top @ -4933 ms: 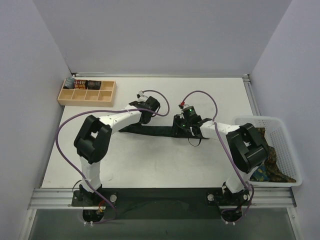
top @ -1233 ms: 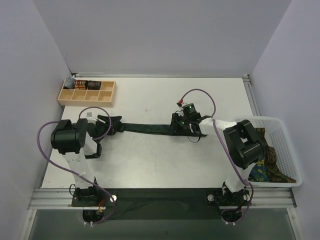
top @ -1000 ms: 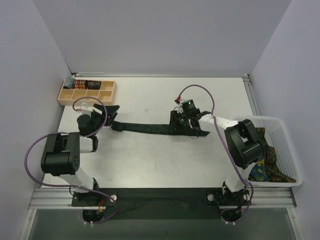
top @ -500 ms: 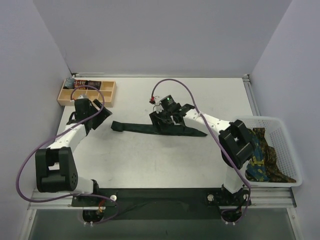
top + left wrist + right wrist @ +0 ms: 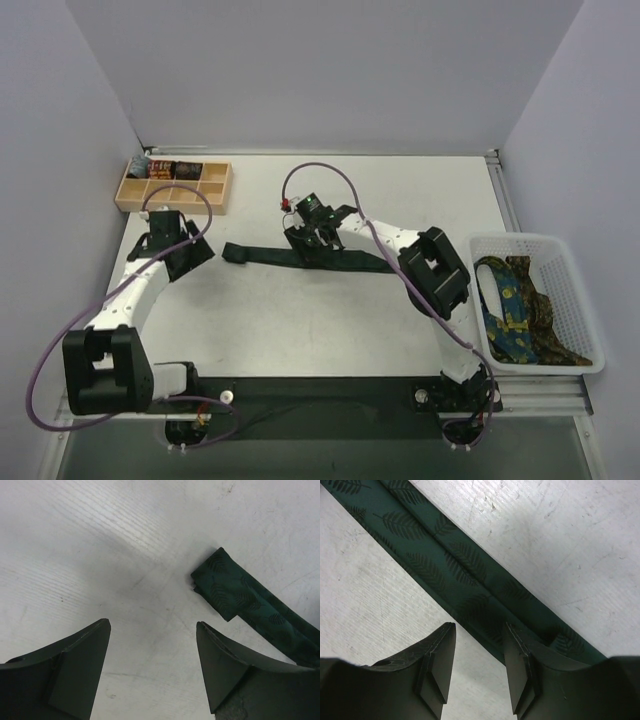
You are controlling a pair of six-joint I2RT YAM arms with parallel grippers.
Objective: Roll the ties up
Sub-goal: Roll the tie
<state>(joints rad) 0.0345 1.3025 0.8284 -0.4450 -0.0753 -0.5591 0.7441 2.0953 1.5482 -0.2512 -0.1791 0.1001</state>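
Observation:
A dark green tie (image 5: 340,258) with a faint leaf pattern lies flat across the middle of the table, its blunt left end (image 5: 232,251) folded over. My left gripper (image 5: 196,253) is open just left of that end and holds nothing. In the left wrist view the tie end (image 5: 220,582) lies up and right of the left gripper (image 5: 153,625), apart from both fingers. My right gripper (image 5: 308,238) hovers over the tie's middle. In the right wrist view the tie (image 5: 445,555) runs diagonally; the right gripper (image 5: 480,626) is open, with one finger (image 5: 520,660) over the tie's edge.
A white basket (image 5: 590,365) at the right edge holds a blue tie with yellow pattern (image 5: 505,305) and a brown patterned tie (image 5: 552,318). A wooden compartment tray (image 5: 190,195) sits at the back left with small rolled items in its far row.
The right gripper has slid left along the green tie to its middle. The left arm has swung back from the tie's left end and now stands just beside it.

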